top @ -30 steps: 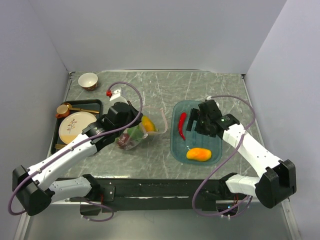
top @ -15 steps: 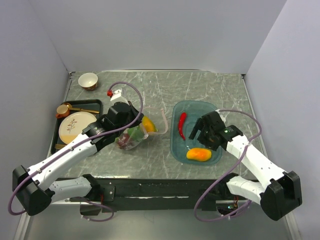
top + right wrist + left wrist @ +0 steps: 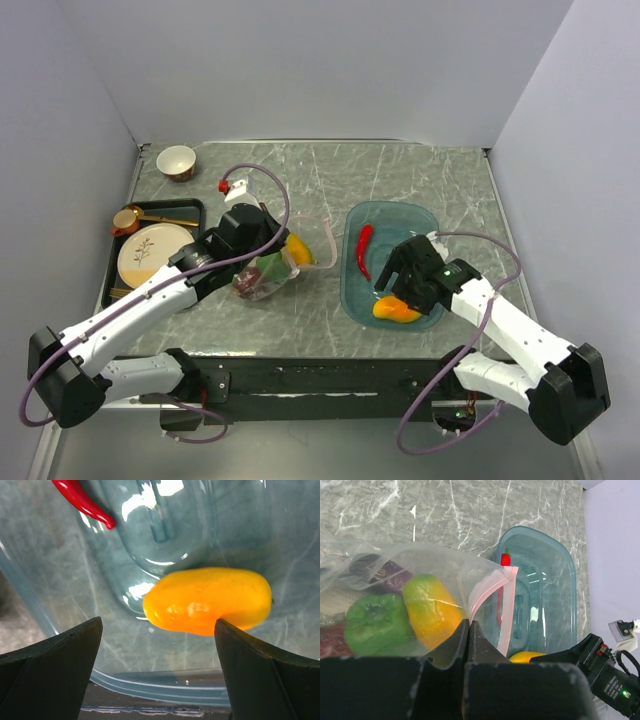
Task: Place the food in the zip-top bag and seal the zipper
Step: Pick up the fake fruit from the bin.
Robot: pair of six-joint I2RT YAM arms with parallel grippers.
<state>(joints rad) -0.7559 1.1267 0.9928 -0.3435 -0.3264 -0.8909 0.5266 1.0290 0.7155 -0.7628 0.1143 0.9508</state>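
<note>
Zip-top bag [image 3: 262,280] lies left of centre on the grey marbled table [image 3: 320,180], its mouth turned right toward a teal translucent tray [image 3: 420,222]. The bag sits just left of that tray and apart from it.

The left arm reaches in from the near left corner. The left gripper [image 3: 469,626] is pinched tight on the bag's mouth edge, jaws closed with the plastic caught between them.

The right arm comes from the near right corner and bends over the teal tray. The right gripper [image 3: 157,624] hangs over the near end of the tray with its jaws spread as wide as they go. A mango [image 3: 207,600] lies between them on the tray floor. Whether either finger touches it I cannot tell.

Against the left wall lies a black tray [image 3: 195,207] carrying a patterned cream plate [image 3: 150,255] and a small copper cup [image 3: 126,220]. A little bowl [image 3: 176,160] stands in the far left corner.

Inside the bag, the left wrist view shows a second mango [image 3: 427,607] nearest the mouth. A green pepper [image 3: 375,622] sits beside it, with a purple eggplant [image 3: 385,575] farther in. A red chili [image 3: 364,250] rests in the left part of the teal tray, far of the loose mango and apart from it.

The zipper [image 3: 508,605], a thin pale pink strip, gapes open in a loop at the bag's mouth, one end running into the closed left jaws.
</note>
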